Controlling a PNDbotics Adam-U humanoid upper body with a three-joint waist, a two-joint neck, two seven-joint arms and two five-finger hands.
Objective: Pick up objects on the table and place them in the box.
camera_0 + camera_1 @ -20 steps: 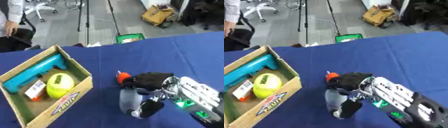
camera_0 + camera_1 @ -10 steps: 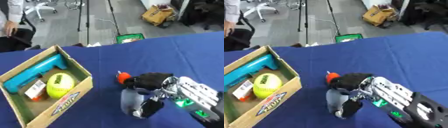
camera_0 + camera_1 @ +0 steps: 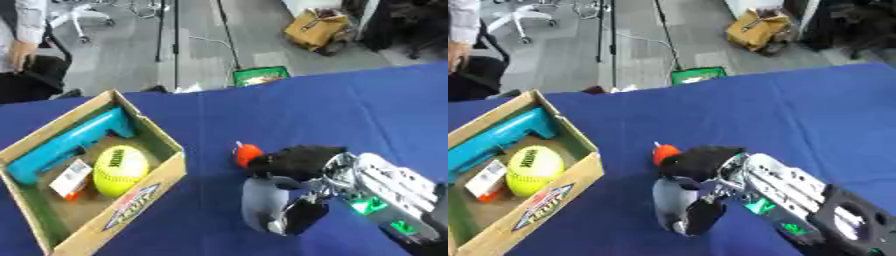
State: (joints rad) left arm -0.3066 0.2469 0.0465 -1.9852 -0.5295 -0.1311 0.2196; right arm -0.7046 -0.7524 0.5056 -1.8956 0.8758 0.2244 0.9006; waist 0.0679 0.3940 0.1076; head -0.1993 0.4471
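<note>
Right hand: the black and silver right hand reaches in from the lower right, dark fingers nearly open around a grey-blue rounded object.
Grasp: fingers and thumb still nearly open, on either side of that grey-blue object, which sits low on the blue cloth-covered surface.
Orange piece: a small orange-red rounded thing right beside the fingers, touching or nearly so; I can't tell which.
Box: the open cardboard box sits well to the left.
Box contents: a long teal plastic tool, a yellow-green softball, and a small white and orange packet.
Left hand: out of shot.
</note>
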